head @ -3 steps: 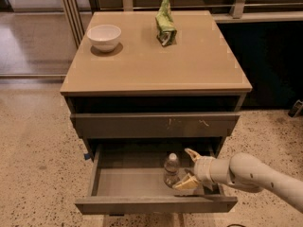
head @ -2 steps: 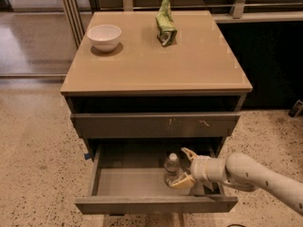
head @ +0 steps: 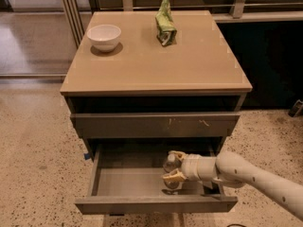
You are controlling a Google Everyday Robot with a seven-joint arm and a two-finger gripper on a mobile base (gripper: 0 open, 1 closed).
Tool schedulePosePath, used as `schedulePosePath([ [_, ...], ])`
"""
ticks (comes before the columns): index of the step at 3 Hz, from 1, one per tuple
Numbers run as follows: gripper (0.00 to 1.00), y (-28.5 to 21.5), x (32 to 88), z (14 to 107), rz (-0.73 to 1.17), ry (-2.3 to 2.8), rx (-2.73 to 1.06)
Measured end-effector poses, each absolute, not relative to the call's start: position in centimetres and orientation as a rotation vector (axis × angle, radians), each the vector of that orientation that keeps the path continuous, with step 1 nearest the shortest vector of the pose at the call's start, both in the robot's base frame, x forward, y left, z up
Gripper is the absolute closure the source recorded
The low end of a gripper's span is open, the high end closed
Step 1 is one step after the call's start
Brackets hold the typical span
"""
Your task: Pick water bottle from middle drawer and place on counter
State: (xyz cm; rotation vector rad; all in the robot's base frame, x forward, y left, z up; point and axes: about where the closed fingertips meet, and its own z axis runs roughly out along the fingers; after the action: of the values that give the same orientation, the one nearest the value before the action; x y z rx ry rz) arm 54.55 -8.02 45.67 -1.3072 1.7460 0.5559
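Observation:
The water bottle (head: pixel 170 166), small and clear with a white cap, stands upright on the floor of the open middle drawer (head: pixel 128 182), right of centre. My gripper (head: pixel 174 166) reaches into the drawer from the right on a pale arm. Its two tan fingers (head: pixel 176 154) stand either side of the bottle, one behind it and one in front. The fingers are open and look a little apart from the bottle. The tan counter (head: pixel 156 56) is the top slab of the cabinet, above the drawers.
A white bowl (head: pixel 104 36) sits at the counter's back left. A green crumpled bag (head: pixel 165 23) stands at the back centre. A grey drawer front with pale scratches (head: pixel 156 124) overhangs the open drawer. A speckled floor surrounds the cabinet.
My gripper has moved left inside the drawer, so its fingers now straddle the bottle instead of standing just right of it. The bottle has not moved.

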Motion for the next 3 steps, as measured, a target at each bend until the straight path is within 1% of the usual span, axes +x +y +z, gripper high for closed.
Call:
schedulePosePath([
  [1,0.69,-8.0,54.6,45.6,0.556,1.746,-1.307],
  [2,0.92,-8.0,54.6,45.7,0.557,1.746,-1.307],
  [3,1.00,-8.0,53.1,48.6,0.615,1.742,-1.289],
])
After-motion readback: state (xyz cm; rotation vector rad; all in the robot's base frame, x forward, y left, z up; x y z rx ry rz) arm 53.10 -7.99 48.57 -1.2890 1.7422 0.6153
